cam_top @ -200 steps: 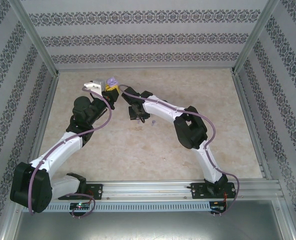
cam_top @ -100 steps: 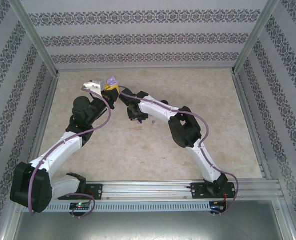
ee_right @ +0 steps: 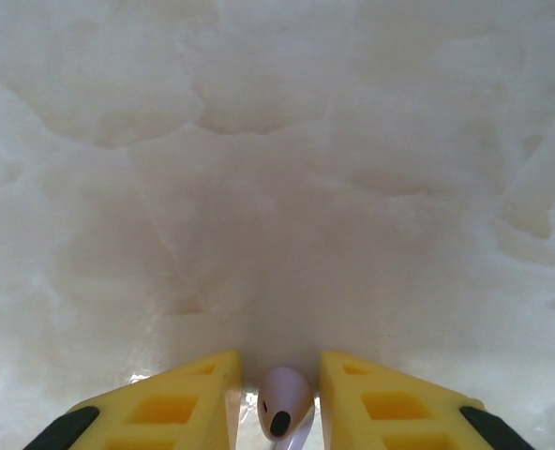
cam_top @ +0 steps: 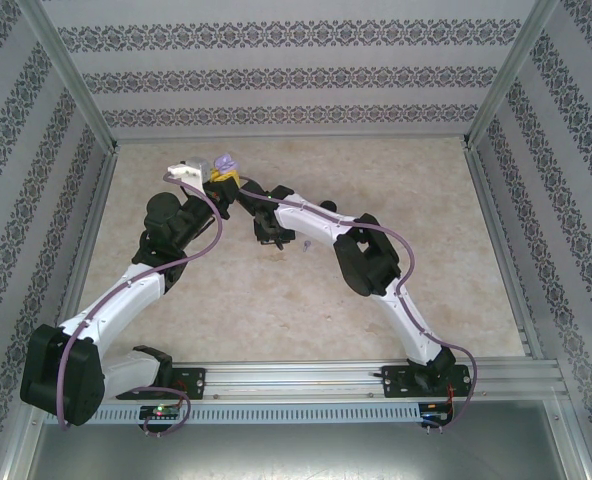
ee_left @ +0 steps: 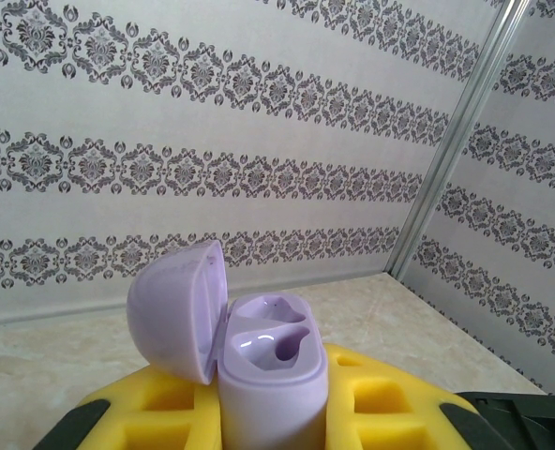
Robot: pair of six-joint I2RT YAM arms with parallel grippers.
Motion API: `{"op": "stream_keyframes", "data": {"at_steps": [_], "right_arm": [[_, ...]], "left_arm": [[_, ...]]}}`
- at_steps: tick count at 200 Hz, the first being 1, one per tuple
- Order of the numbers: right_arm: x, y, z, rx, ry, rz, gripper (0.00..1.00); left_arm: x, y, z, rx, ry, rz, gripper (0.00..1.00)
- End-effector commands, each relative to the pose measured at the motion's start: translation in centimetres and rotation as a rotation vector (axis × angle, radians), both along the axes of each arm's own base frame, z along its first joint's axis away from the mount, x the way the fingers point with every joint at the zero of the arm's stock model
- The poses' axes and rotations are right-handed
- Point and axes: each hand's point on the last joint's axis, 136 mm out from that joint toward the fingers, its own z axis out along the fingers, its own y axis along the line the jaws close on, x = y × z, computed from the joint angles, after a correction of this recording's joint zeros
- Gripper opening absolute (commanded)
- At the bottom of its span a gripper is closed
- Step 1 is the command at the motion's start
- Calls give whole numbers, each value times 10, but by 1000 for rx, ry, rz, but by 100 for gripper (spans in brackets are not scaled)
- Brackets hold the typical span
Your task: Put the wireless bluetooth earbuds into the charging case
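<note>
The left gripper (ee_left: 273, 417) is clamping the lilac charging case (ee_left: 268, 370) upright above the back of the marble table (cam_top: 406, 200), its lid (ee_left: 176, 309) hanging open to the left. Just right of it, the right gripper (ee_right: 280, 398) is closing its yellow fingers around a lilac earbud (ee_right: 283, 405) on the table. A second earbud (cam_top: 305, 243) is lying on the table close by.

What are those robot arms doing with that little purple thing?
The left gripper holds a lilac charging case upright with the lid open. The right gripper has a lilac earbud between its closing fingers, still on the table and close to the case. The bud is not in the case yet.
</note>
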Motion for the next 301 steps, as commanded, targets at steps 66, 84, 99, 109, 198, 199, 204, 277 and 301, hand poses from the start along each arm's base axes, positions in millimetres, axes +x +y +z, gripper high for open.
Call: {"op": "stream_keyframes", "data": {"at_steps": [66,84,99,109,198,199,204,277,301], "right_arm": [[-4,1,-11,-35,8,-3,22],[-3,0,-11,-36,8,-1,19],[-3,0,-9,-34,2,3,16],[-2,0,-6,-32,-7,10,16],[12,-19,65,40,-195,17,13],[12,-19,66,41,-197,18,13],[13,-20,69,46,-204,20,13],[0,-37,90,55,-244,42,13],[-3,-47,108,79,-294,36,13]], "left_arm": [[-3,-3,20,-39,-44,-21,0],[-3,-3,20,-40,-42,-21,0],[-3,-3,20,-40,-41,-24,0],[-3,-4,21,-40,-38,-28,0],[-8,-10,32,-8,-38,-66,0],[-8,-10,32,-8,-39,-67,0],[-8,-9,32,-8,-36,-66,0],[-11,-13,25,16,-3,-92,0],[-14,-17,20,33,-4,-119,0]]}}
